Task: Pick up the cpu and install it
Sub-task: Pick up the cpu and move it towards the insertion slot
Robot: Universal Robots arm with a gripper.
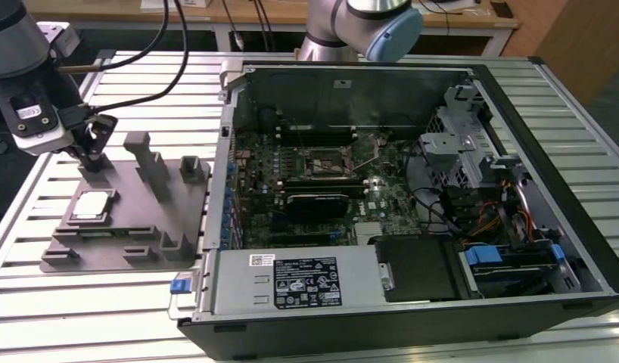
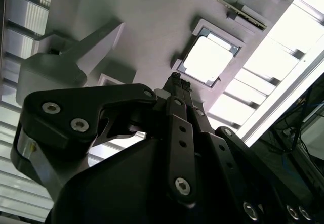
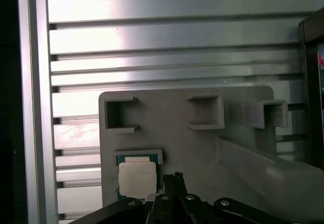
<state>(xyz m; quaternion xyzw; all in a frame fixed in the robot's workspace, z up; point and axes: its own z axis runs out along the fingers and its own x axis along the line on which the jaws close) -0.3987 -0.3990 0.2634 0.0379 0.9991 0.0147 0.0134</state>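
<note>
The cpu [image 1: 92, 206] is a small silvery square lying flat in a recess of the grey tray [image 1: 138, 234] at the exterior view's left. My gripper [image 1: 91, 157] hangs over the tray's far part, just behind the cpu and apart from it. Its thin fingers are pressed together and hold nothing. Both wrist views look past the gripper [image 2: 177, 81] [image 3: 175, 176] down at the cpu [image 2: 208, 58] [image 3: 137, 178] in the tray [image 2: 142, 27] [image 3: 172, 118]. The black-framed socket [image 1: 325, 160] sits mid-motherboard inside the open case, its metal lever raised.
The open computer case [image 1: 511, 91] takes up the middle and right of the slatted metal table [image 1: 178, 76]. Upright blocks [image 1: 148, 162] rise from the tray close to my gripper. The arm's base [image 1: 335, 30] stands behind the case. Cables and a drive cage [image 1: 461, 144] crowd the case's right side.
</note>
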